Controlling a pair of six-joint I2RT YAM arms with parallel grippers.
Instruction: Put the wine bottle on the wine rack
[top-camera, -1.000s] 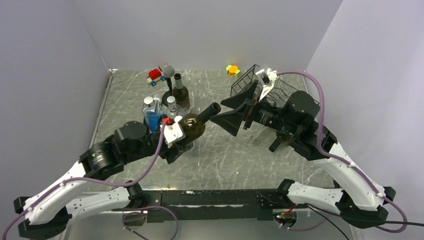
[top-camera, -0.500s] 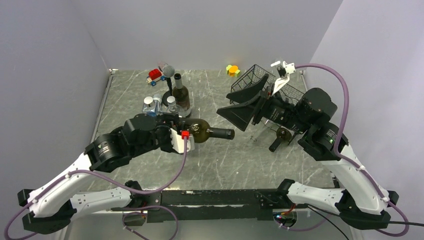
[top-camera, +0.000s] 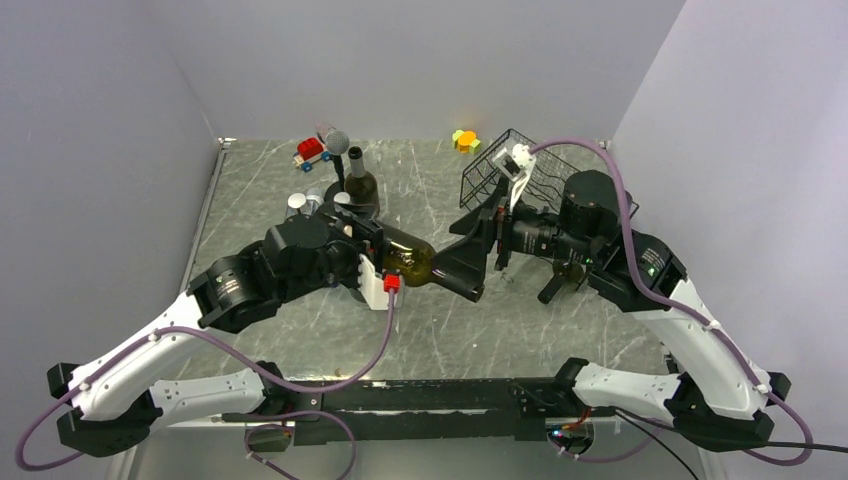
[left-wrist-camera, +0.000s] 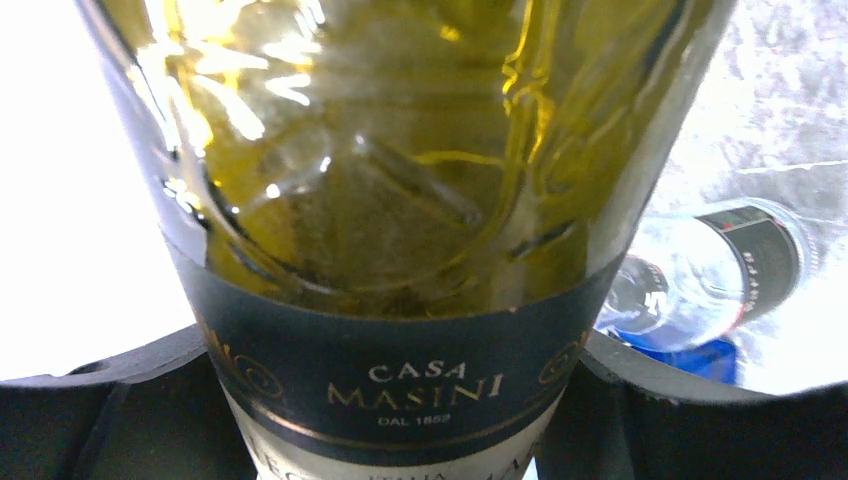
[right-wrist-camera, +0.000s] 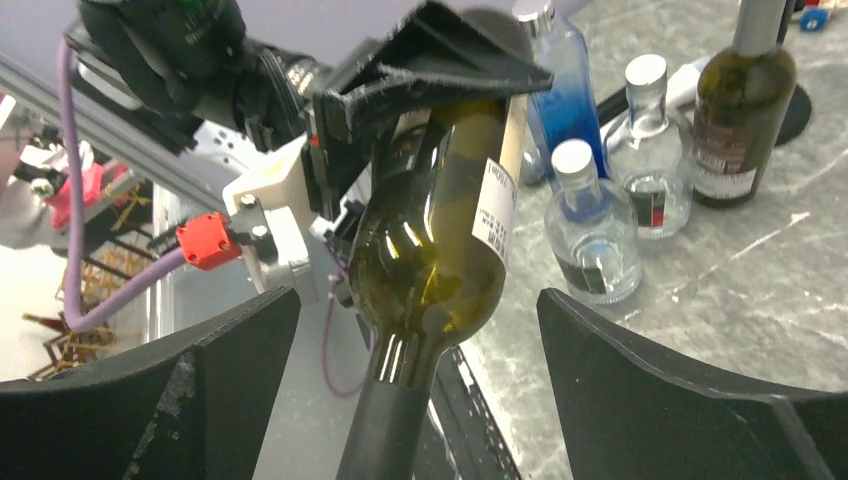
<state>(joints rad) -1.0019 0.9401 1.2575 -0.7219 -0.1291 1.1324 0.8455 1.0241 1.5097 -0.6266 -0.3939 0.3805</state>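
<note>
Wine bottle (top-camera: 408, 262), right tool (right-wrist-camera: 418, 300) seemingly astride

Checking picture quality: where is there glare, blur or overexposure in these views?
Left wrist: wine bottle fills the frame, label sharp, background blown out white at left. Right wrist: its neck blurred near the lens, highlights on glass. Top: evenly lit, sharp.

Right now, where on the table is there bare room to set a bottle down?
Bare: the near strip of the table, in front of the held wine bottle; also the back middle, between the upright dark bottle and the wine rack. Crowded: around the small clear bottles, back left.
</note>
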